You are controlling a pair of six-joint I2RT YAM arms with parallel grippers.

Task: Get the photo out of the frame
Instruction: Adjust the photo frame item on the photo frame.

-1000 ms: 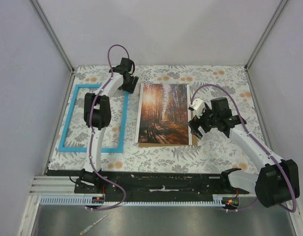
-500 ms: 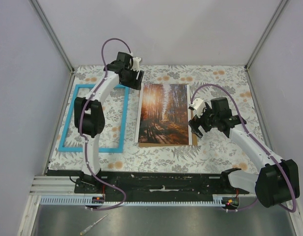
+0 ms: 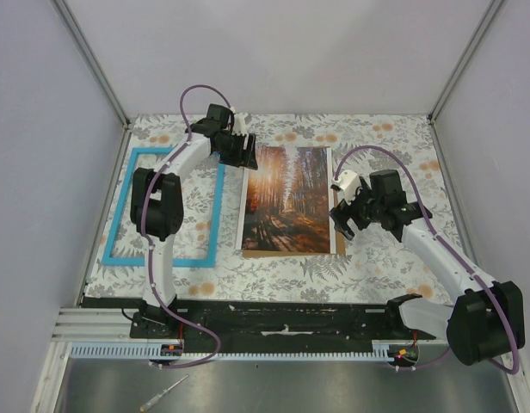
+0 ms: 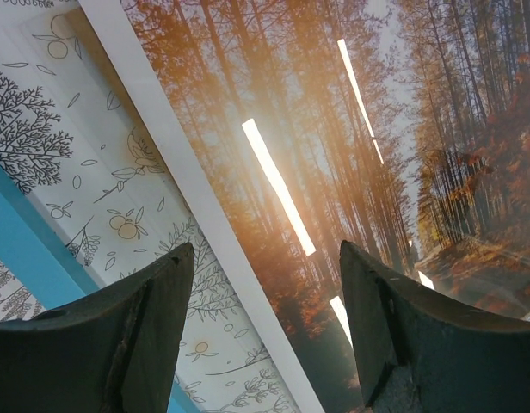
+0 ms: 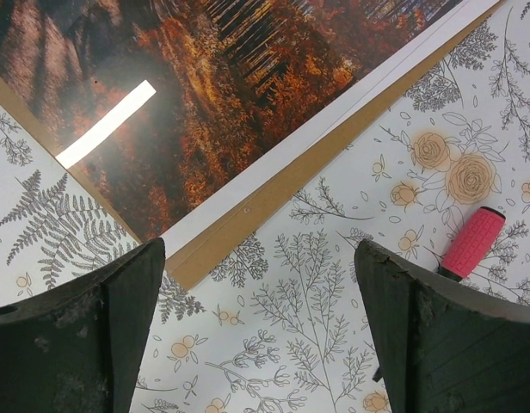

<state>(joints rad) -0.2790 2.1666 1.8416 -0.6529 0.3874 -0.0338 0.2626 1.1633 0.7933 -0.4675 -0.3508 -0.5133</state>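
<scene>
The photo point(image 3: 286, 200), an orange-brown forest print with a thin white edge, lies flat and face up in the middle of the floral table cover. The blue frame point(image 3: 118, 211) lies flat to its left, apart from it and with nothing inside it. My left gripper point(image 3: 243, 151) is open over the photo's far left corner. In the left wrist view its jaws point(image 4: 265, 292) straddle the photo's point(image 4: 334, 129) white edge, and the frame point(image 4: 24, 249) shows at the left. My right gripper point(image 3: 344, 219) is open and empty beside the photo's right edge. The right wrist view point(image 5: 261, 327) shows the photo's point(image 5: 205, 86) near right corner with brown board under it.
A pink-handled tool point(image 5: 471, 243) lies on the cover to the right of the photo. A black rail point(image 3: 282, 314) runs along the table's near edge. A small screwdriver point(image 3: 162, 394) lies on the metal shelf below. Grey walls enclose three sides.
My left gripper has swung from the frame's far right corner, back and then to the right, to the photo's far left corner. The right arm has barely moved.
</scene>
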